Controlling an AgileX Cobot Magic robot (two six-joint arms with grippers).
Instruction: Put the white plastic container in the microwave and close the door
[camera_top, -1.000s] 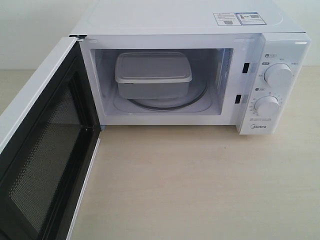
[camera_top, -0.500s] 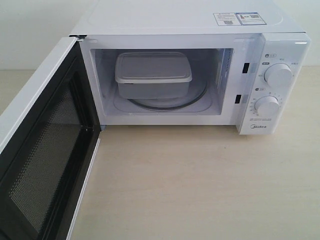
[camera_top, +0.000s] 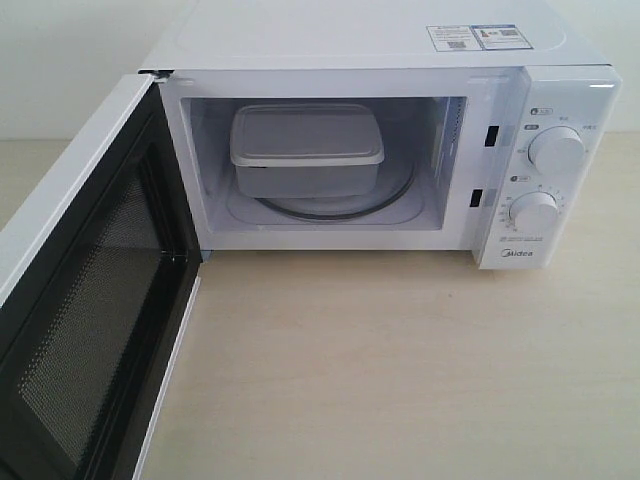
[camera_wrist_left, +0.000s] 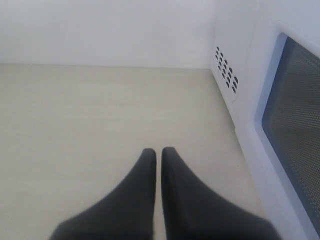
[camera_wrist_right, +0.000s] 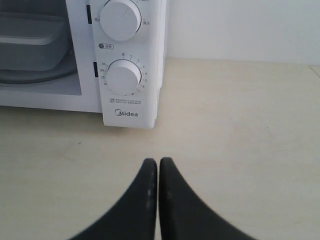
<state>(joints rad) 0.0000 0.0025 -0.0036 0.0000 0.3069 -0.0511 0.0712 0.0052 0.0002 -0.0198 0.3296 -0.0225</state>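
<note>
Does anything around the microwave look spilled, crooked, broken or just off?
Nothing stands out. The container sits level, lid on, on the turntable inside the microwave. The door is wide open, which fits a step not yet done. No spills or damage show.

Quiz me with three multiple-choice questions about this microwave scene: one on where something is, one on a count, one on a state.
1. Where is the container? A outside, in front; B inside the microwave, on the glass plate; C on top of it.
2. How many dials? A one; B three; C two.
3. The door is: A wide open; B shut; C missing.
Answers: B, it sits inside on the plate; C, two show at the right; A, it stands swung wide.
</note>
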